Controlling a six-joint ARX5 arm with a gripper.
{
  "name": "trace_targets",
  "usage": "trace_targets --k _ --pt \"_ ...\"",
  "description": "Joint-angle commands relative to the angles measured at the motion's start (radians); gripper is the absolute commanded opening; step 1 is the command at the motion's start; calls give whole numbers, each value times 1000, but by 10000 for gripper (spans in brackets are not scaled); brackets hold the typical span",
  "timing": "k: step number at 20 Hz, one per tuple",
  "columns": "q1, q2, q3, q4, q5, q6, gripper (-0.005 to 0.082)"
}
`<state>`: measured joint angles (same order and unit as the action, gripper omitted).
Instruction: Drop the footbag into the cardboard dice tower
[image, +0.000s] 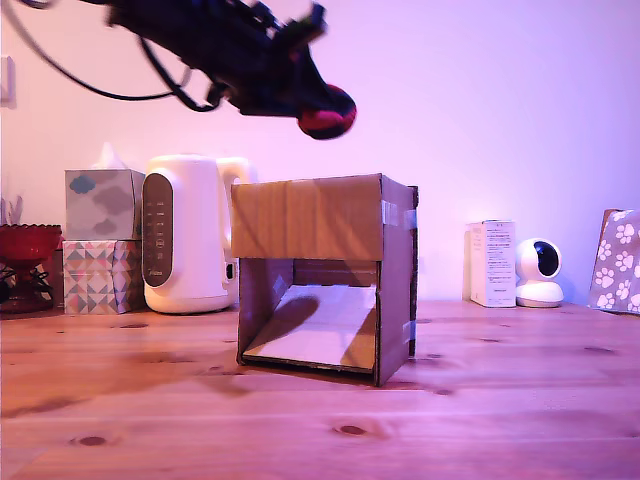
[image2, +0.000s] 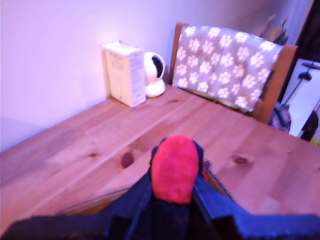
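Item count: one footbag (image: 326, 112), one cardboard dice tower (image: 325, 275), one gripper (image: 318, 108), two patterned tissue boxes stacked one on the other (image: 102, 240), one white kettle (image: 190, 233), one white carton (image: 492, 263), one small white camera (image: 540, 272), one red bowl (image: 27, 243) and one paw-print cloth (image: 615, 261).

The tower stands on the wooden table (image: 320, 420) near the middle of the exterior view, its lower front opening facing the camera and a pale slanted ramp visible inside. The kettle and the tissue boxes stand behind it toward the exterior view's left; the carton, the camera and the cloth lie far toward the exterior view's right.

Arm pose: the arm enters from the exterior view's upper left and slopes downward to the right. The gripper hangs in the air above the tower's top, clear of it. Its jaws are clenched on the footbag, whose red panel protrudes between the dark fingers (image2: 212, 200) in the wrist view.
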<state>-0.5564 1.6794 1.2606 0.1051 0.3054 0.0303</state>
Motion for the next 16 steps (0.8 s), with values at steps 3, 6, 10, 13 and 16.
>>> trace_targets --k 3,6,10,13,16 --pt "11 48 31 -53 0 27 95" --pt "18 48 34 -53 0 32 218" --pt "18 45 38 -70 0 31 766" --pt "18 26 38 -116 0 31 764" --pt "18 -15 38 -198 0 31 756"
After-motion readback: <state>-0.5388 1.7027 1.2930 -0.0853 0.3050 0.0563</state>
